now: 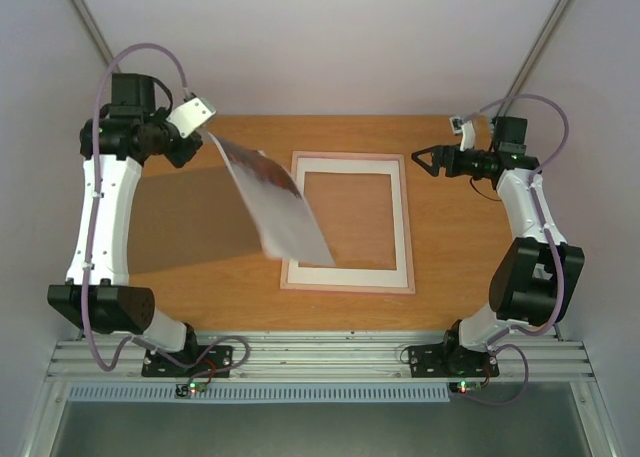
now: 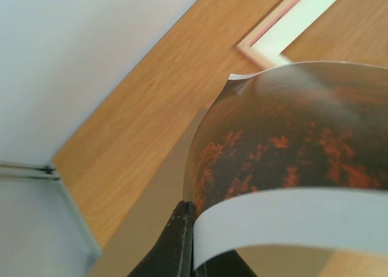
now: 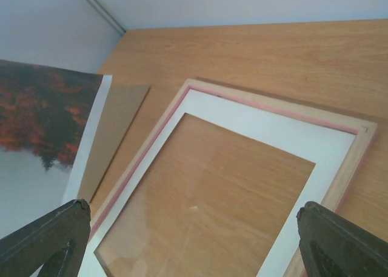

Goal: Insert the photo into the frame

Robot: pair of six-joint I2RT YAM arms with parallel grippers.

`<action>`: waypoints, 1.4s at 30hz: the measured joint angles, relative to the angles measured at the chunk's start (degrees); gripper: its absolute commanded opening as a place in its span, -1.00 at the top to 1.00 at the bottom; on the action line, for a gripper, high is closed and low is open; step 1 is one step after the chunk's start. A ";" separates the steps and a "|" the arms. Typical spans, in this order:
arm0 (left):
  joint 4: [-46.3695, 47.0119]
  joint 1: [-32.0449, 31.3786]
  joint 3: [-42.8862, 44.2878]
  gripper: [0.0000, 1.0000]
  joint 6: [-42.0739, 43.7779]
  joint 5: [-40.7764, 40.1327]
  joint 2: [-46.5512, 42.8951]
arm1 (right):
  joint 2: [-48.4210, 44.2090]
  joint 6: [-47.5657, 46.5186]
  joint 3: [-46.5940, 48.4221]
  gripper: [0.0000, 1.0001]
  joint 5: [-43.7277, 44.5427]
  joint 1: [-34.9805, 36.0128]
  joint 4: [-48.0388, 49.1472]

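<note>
Pinched fully shut on the white border of the thin glossy photo print of red-orange autumn trees (image 2: 291, 156), the jaws of the left arm (image 1: 105, 207) hold it aloft, tilted and bowed. Its far end hangs over the left side of the large rectangular pink-rimmed frame (image 1: 347, 155); whether it touches, I cannot tell. That frame lies flat on the wooden counter (image 1: 450, 247), a white card mat (image 1: 345, 277) inside it and a plain brown backing board (image 1: 190, 222) to its left. Near the frame's far right corner, the jaws of the right arm (image 1: 525, 227) stand wide apart and empty. Held by one edge only, the limp sheet could snag the rim and crease, or settle skewed across the mat.
</note>
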 measured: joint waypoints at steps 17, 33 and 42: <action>-0.35 -15.02 5.01 0.99 -21.81 17.16 2.91 | -3.39 -8.59 -11.32 -0.83 1.68 0.00 1.62; 7.58 -1.49 -19.06 0.99 -51.69 24.63 13.53 | -6.97 -9.70 -15.50 -0.81 2.19 -0.07 -0.13; 5.35 0.79 -27.06 0.99 -52.35 29.22 11.93 | -8.66 -9.73 -16.92 -0.79 2.16 -0.07 -1.99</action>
